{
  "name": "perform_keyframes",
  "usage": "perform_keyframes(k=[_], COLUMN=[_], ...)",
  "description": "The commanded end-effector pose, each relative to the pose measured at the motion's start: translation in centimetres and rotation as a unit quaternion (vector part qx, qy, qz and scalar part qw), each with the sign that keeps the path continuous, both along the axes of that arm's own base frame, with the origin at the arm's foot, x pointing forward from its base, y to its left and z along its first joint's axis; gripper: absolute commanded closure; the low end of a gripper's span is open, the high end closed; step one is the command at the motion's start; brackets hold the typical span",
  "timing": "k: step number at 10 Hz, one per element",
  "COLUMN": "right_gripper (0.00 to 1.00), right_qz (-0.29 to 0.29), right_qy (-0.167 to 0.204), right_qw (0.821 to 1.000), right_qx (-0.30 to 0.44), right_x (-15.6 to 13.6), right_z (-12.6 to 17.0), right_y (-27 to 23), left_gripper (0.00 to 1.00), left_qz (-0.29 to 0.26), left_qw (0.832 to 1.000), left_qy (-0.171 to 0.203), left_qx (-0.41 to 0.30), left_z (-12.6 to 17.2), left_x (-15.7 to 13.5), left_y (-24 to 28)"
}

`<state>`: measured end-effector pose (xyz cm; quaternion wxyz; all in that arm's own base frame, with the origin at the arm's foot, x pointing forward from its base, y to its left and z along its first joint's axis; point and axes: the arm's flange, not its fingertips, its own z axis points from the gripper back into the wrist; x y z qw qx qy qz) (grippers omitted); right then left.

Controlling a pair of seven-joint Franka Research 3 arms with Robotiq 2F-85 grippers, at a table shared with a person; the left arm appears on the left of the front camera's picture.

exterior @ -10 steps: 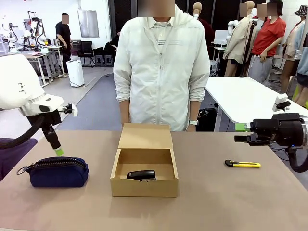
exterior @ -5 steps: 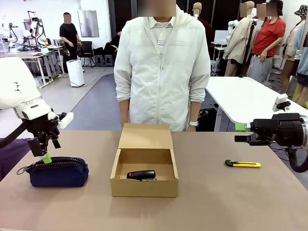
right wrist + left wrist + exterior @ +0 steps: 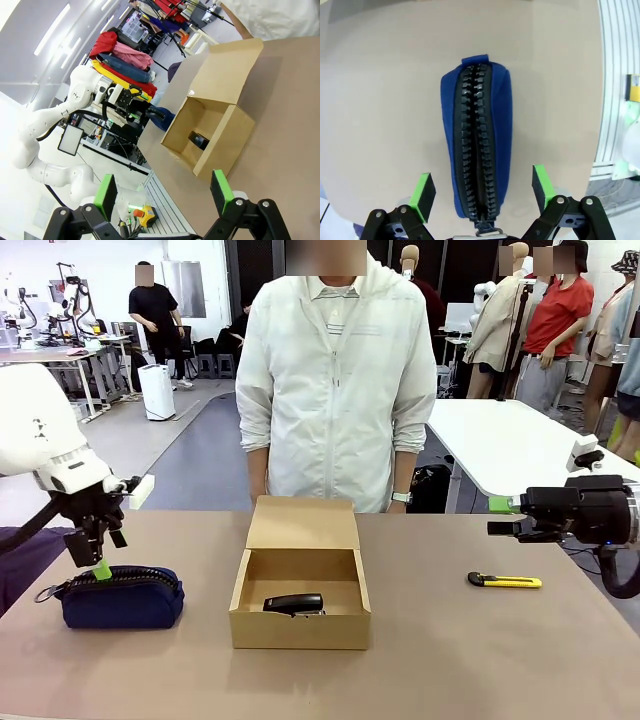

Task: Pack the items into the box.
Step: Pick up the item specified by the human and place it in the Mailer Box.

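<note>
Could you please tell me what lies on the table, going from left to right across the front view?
Navy pouch → cardboard box, with the black gadget inside it → yellow utility knife.

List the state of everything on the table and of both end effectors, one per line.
brown cardboard box: open, flap lid folded back at the far side.
small black oblong gadget: lying inside the box.
navy blue zippered pouch: unzipped, lying on the table, outside the box.
yellow-and-black utility knife: lying on the table; blade too small to tell.
left end effector: open, fingers straddling the pouch's ring end.
right end effector: open, empty, above the table.
</note>
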<state>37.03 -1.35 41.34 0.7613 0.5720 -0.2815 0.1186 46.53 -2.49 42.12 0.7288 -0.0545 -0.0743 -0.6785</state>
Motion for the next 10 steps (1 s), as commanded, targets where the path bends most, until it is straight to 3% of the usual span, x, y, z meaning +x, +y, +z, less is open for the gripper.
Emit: perform_keyframes(k=[1,2,4,8,9,10], right_gripper=[0.00,0.00,0.00,0.00,0.00,0.00], right_qz=[-0.007,-0.007,-0.007,-0.007,-0.007,-0.007], right_qy=[-0.004,-0.004,-0.004,-0.004,-0.004,-0.004], right_qw=[1.000,1.000,1.000,1.000,1.000,1.000], right_qx=[0.004,0.004,0.004,0.004,0.004,0.004], right_x=[0.0,0.0,0.0,0.0,0.0,0.0], right_z=[0.2,0.2,0.2,0.2,0.2,0.2], right_y=[0.1,0.1,0.1,0.1,0.1,0.1], left_gripper=[0.00,0.00,0.00,0.00,0.28,0.88], left_qz=[-0.009,0.023,0.007,-0.021,-0.016,-0.017], left_qw=[1.000,0.999,0.999,0.998,0.999,0.999], left_qy=[0.003,-0.018,-0.036,-0.019,-0.011,0.003], left_qx=[0.015,0.029,0.030,0.053,0.050,0.047], left_z=[-2.7,-4.4,-7.3,-9.0,-9.0,-8.8], left_x=[0.3,0.9,1.5,2.2,2.3,2.3], left_y=[0.2,0.1,-0.3,-1.0,-1.0,-0.7])
